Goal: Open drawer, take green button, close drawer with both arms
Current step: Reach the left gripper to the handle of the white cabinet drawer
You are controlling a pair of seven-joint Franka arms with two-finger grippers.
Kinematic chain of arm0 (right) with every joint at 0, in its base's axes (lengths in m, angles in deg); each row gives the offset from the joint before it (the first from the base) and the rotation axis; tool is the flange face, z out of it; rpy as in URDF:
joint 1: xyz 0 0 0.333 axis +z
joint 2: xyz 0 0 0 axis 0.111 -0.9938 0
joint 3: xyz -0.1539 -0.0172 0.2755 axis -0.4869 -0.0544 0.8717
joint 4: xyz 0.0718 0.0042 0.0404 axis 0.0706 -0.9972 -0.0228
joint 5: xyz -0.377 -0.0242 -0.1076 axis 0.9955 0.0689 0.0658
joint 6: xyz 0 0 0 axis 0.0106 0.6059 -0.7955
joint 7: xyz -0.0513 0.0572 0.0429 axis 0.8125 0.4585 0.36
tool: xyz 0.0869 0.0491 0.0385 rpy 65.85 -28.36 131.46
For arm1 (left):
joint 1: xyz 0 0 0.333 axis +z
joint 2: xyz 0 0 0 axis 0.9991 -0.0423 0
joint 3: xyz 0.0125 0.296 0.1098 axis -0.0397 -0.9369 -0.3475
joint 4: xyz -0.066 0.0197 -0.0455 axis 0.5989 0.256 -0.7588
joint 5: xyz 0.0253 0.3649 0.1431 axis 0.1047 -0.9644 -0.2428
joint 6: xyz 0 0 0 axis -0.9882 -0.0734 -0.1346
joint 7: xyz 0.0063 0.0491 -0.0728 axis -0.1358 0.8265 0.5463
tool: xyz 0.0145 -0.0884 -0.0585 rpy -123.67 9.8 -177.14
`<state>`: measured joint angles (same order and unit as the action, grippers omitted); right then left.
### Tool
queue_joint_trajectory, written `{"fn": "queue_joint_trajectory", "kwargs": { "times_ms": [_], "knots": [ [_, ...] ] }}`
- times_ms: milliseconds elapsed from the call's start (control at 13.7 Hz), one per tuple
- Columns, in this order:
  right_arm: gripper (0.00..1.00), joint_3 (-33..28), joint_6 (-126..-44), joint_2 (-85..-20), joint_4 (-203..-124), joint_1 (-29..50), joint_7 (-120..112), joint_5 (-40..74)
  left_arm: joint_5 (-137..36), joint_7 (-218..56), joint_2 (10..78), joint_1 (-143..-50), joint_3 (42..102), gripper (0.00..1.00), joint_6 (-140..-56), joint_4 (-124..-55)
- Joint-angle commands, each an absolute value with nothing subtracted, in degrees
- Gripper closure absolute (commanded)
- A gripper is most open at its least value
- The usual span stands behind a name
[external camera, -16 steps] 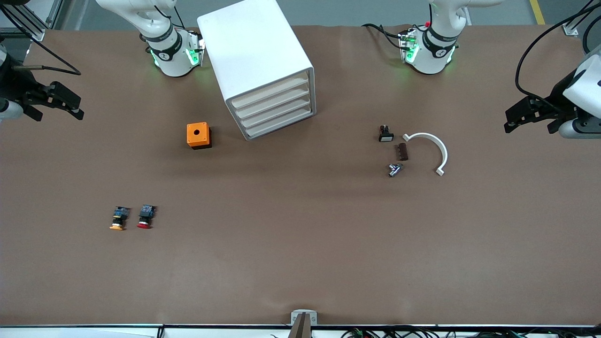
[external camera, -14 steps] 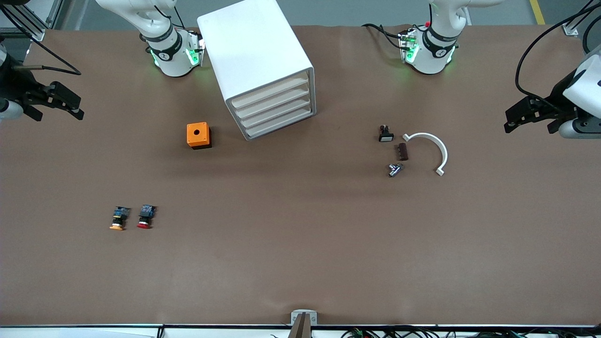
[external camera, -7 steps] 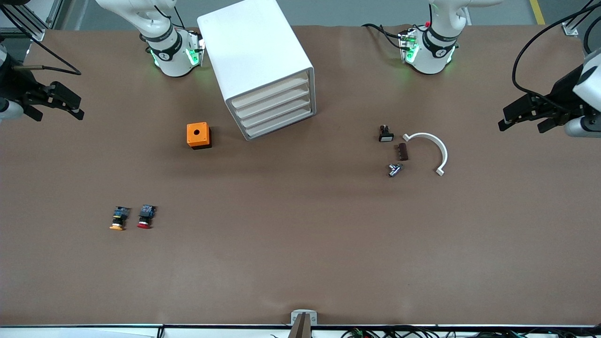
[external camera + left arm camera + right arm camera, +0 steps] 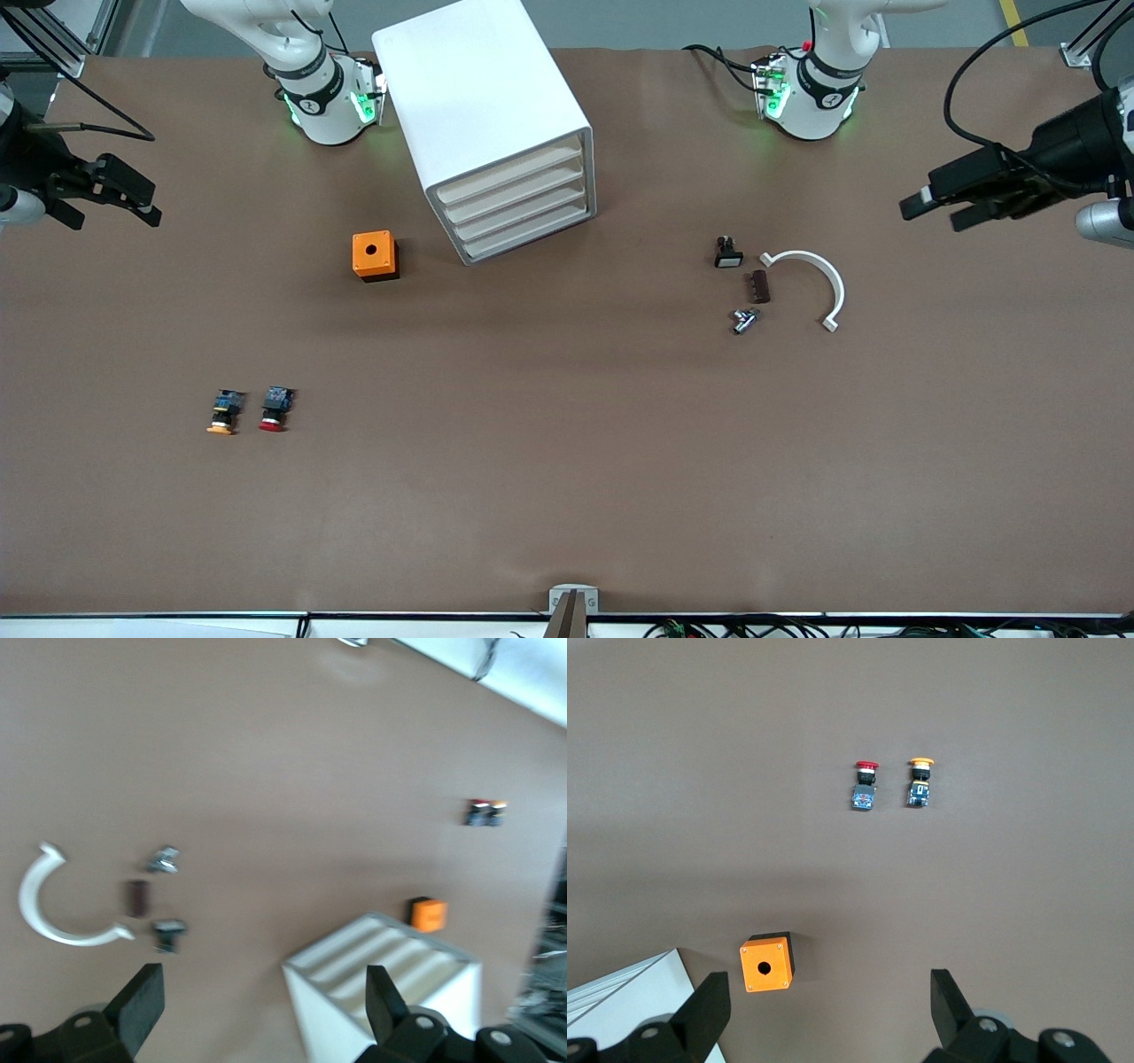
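Two black grippers hang over the ends of a brown table [image 4: 567, 496], and both stand with their jaws wide apart, holding nothing. Starting at the right arm's end, the right gripper [image 4: 113, 213] hangs over the table's edge. Nearer the front camera, two small push buttons lie side by side but apart, caps toward the camera: the yellow-capped button [image 4: 223, 413] toward the table's end and the red-capped button [image 4: 275, 409] just beside it. Farther from the camera sits an orange box [image 4: 374, 254] with a round hole in its top. Next to the box stands a white cabinet [image 4: 478, 97], turned at an angle, close to the right arm's base. Its four drawers [image 4: 518, 199] are stacked one above another, and all four are pushed fully in. No green-capped button shows in any view. Toward the left arm's end lies a loose cluster of small parts: a black part with a pale cap [image 4: 727, 252], a brown block [image 4: 758, 286] and a shiny metal piece [image 4: 745, 320], each a little nearer the camera than the last. A white half-ring [image 4: 811, 279] curves beside them. At the table's end, the left gripper [image 4: 932, 216] hangs over bare tabletop, its fingers pointing toward the cabinet.
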<state>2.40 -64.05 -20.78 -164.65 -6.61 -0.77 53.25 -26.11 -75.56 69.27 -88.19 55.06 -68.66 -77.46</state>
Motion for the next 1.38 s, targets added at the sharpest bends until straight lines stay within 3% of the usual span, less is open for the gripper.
{"fn": "queue_joint_trajectory", "kwargs": {
  "times_ms": [0, 292, 802, 1312],
  "knots": [
    [0.00, 2.23, -64.26, -19.58, -165.80, -6.55, -0.69, 52.68, -16.07, -65.50, 67.22, -88.98, 55.51, 0.00, -67.82, -75.78],
    [0.00, 2.23, -63.47, -19.67, -165.36, -6.55, -0.78, 53.20, -3.12, -53.00, 62.47, -92.57, 57.00, 0.00, -71.16, -74.12],
    [0.00, 2.14, -63.12, -21.86, -162.20, -6.98, -1.31, 53.56, -3.01, -30.07, 49.91, -107.51, 57.10, 0.00, -75.03, -67.96],
    [0.00, 2.05, -61.89, -25.54, -161.84, -7.07, -1.40, 53.65, -3.10, -5.82, 37.17, -114.55, 56.92, 0.00, -80.40, -64.27]
  ]
}}
